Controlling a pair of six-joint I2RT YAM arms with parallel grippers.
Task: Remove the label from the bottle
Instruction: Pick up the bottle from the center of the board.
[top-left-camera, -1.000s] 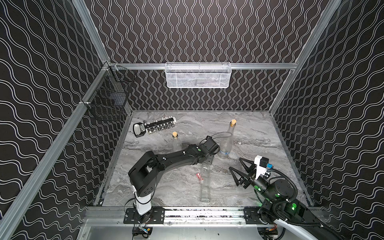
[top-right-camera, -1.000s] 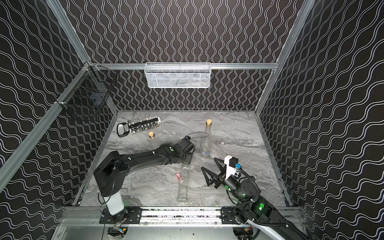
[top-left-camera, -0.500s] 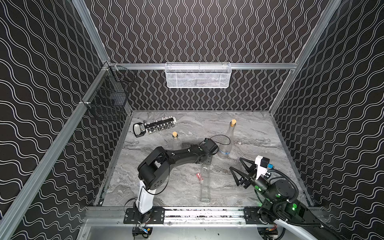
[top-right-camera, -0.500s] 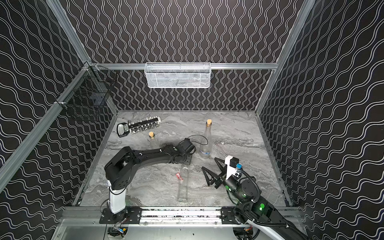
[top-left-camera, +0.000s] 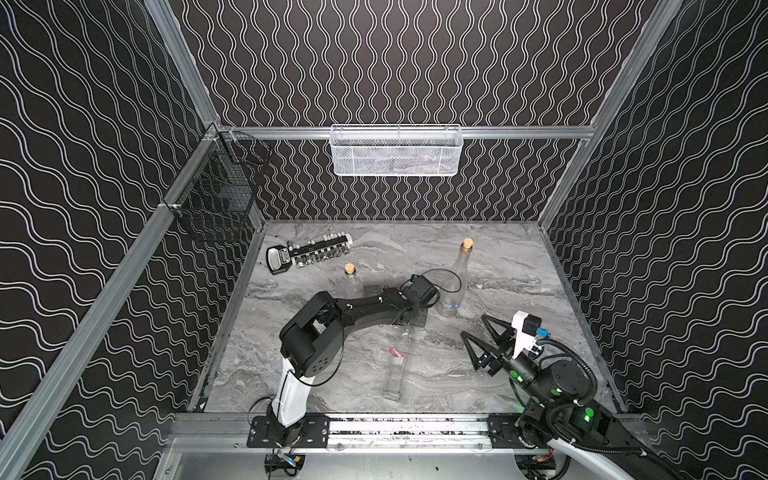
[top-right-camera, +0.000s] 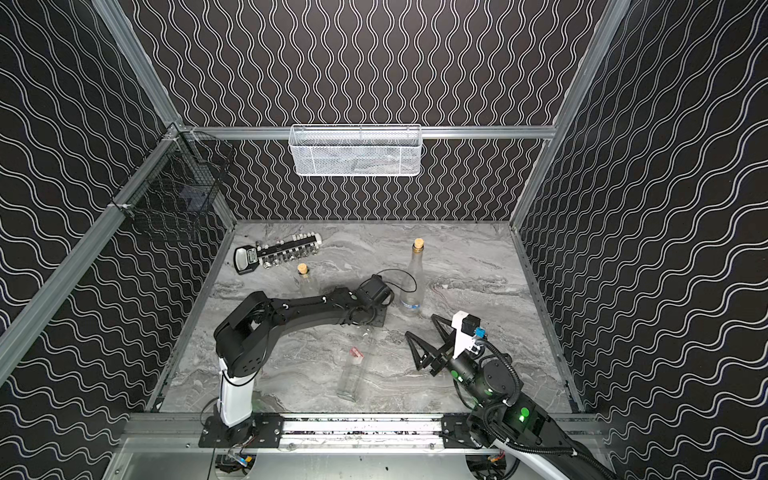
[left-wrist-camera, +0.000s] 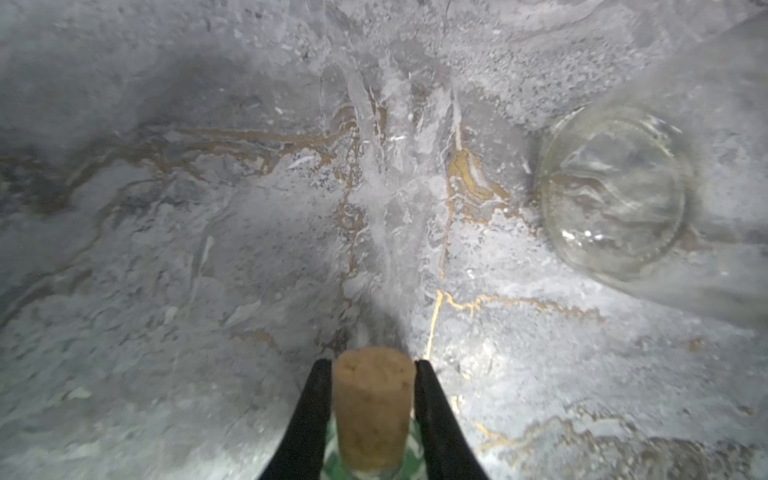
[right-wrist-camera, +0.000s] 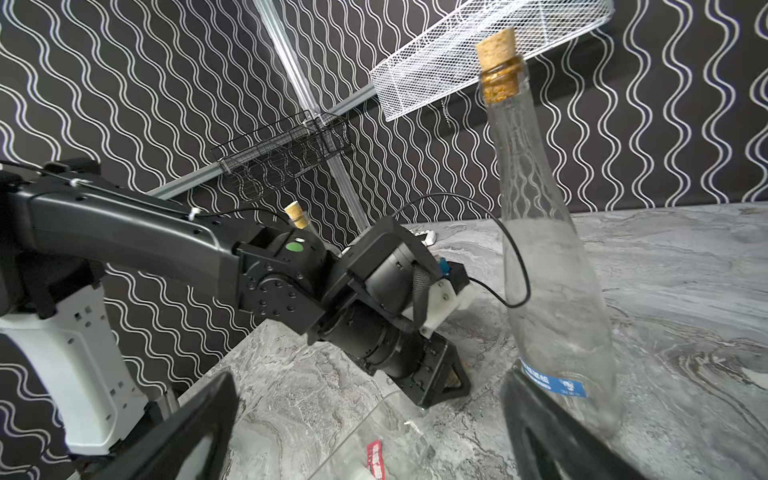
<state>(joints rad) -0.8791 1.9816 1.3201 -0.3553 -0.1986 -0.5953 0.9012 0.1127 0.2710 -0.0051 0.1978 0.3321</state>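
A clear glass bottle (top-left-camera: 395, 370) (top-right-camera: 352, 372) lies on the marble table near the front, and a small red label (top-left-camera: 396, 352) (top-right-camera: 356, 352) (right-wrist-camera: 375, 455) shows on its side. My left gripper (top-left-camera: 410, 323) (top-right-camera: 368, 326) (left-wrist-camera: 374, 374) is down at its far end, shut on the corked neck. The cork (left-wrist-camera: 372, 409) sits tight between the two black fingers, and a green-and-white pattern shows just below it. My right gripper (top-left-camera: 473, 325) (top-right-camera: 420, 325) (right-wrist-camera: 370, 415) hovers open to the right of the bottle, holding nothing.
A tall corked bottle (top-left-camera: 455, 282) (right-wrist-camera: 552, 270) with a blue label stands behind my right gripper; its base (left-wrist-camera: 615, 191) shows in the left wrist view. A short corked bottle (top-left-camera: 352, 276) and a socket rail (top-left-camera: 309, 255) sit at the back left. White basket (top-left-camera: 396, 151) and black basket (top-left-camera: 216, 199) hang on the walls.
My left gripper has closed on the lying bottle's corked end, and the left arm's elbow has swung a little toward the back. The right arm has not moved.
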